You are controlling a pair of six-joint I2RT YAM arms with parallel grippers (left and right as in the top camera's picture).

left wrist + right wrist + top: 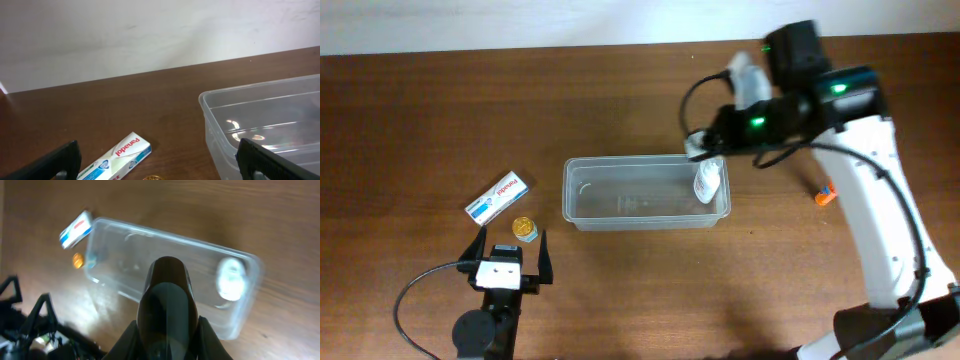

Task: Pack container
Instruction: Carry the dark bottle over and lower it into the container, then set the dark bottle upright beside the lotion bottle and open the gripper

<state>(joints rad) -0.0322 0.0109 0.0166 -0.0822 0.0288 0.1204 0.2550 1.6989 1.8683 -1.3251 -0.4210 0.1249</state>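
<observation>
The tub lies in the middle of the table, its long sides parallel to the far edge, where either arm can reach it. A white bottle lies on its side in its right end, close against the end wall, which leaves the rest of the floor bare for more items.

The right claw hangs over the tub's far right corner, just beyond the white bottle. Its jaws are together on what looks like a dark bottle, glossy and round-topped in the wrist view, which fills the space between the fingers. The grip appears to take the bottle from the sides, probably so it can go down upright next to the white one. I judge this the next item to pack.

The left claw waits near the front edge with its jaws wide apart and nothing between them, pointing at the box and the small gold-capped bottle. Both lie just off the tub's left end, apart from it, so they seem its likely picks. An orange thing sits toward the right edge, well clear of the tub.
</observation>
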